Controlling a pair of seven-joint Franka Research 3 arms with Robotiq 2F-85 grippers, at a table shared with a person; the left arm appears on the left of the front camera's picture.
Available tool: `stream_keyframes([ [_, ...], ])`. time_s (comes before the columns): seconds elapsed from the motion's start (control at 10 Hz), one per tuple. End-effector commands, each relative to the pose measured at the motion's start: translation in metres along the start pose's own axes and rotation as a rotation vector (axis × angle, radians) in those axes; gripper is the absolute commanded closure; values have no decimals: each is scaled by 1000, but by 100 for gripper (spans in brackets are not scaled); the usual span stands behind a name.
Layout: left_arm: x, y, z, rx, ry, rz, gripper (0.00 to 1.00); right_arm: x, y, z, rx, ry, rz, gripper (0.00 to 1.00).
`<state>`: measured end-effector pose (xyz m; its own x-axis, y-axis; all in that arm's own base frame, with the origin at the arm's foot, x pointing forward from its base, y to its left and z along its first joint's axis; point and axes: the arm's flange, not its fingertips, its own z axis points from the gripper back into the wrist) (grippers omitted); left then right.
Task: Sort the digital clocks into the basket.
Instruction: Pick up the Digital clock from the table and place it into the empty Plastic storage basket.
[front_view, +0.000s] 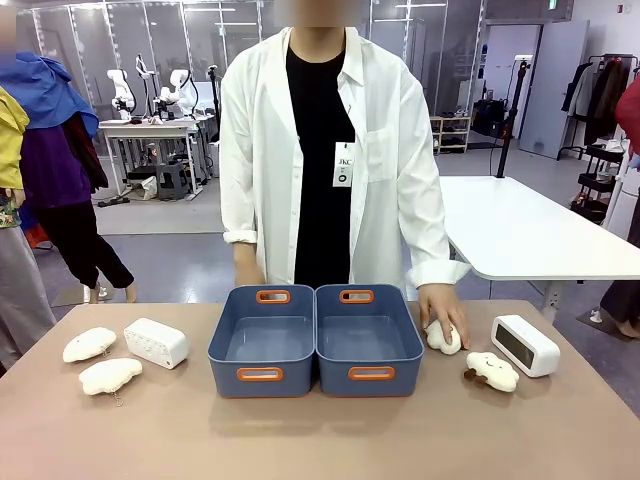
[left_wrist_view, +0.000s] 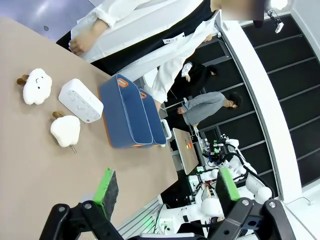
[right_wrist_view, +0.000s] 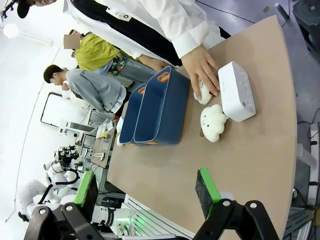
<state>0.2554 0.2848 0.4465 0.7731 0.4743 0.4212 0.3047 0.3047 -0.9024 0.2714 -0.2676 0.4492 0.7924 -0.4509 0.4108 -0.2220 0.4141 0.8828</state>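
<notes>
Digital clocks are laid on the table (front_view: 320, 440): one clock (front_view: 156, 343) left of the twin baskets (front_view: 300, 378), the other clock (front_view: 525, 345) right of them. Left gripper (left_wrist_view: 167, 187) and right gripper (right_wrist_view: 147, 189) are held wide open.

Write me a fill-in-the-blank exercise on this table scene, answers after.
The left clock and the right clock have ____ casings.
The bins have ____ handle rims.
The person's hand rests on a plush toy on the robot's ____ side.
The left gripper and the right gripper stand ____.
Missing: white, orange, right, open.
</notes>
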Motion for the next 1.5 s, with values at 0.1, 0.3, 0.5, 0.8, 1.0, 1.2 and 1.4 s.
stream_keyframes([
  [0.1, -1, -2, 2, -21, -10, -15, 0, 0, 2, 1, 9, -8, 12, 0],
  [0.3, -1, -2, 2, -21, -10, -15, 0, 0, 2, 1, 9, -8, 12, 0],
  [0.5, -1, -2, 2, -21, -10, -15, 0, 0, 2, 1, 9, -8, 12, 0],
  [0.8, -1, -2, 2, -21, -10, -15, 0, 0, 2, 1, 9, -8, 12, 0],
  [1.0, 5, -23, -1, 0, 49, -9, 0, 0, 2, 1, 9, -8, 12, 0],
  [1.2, 20, -51, -26, 212, 111, 136, 0, 0, 2, 1, 9, -8, 12, 0],
  [1.4, 38, -92, -68, 341, 200, 164, 0, 0, 2, 1, 9, -8, 12, 0],
])
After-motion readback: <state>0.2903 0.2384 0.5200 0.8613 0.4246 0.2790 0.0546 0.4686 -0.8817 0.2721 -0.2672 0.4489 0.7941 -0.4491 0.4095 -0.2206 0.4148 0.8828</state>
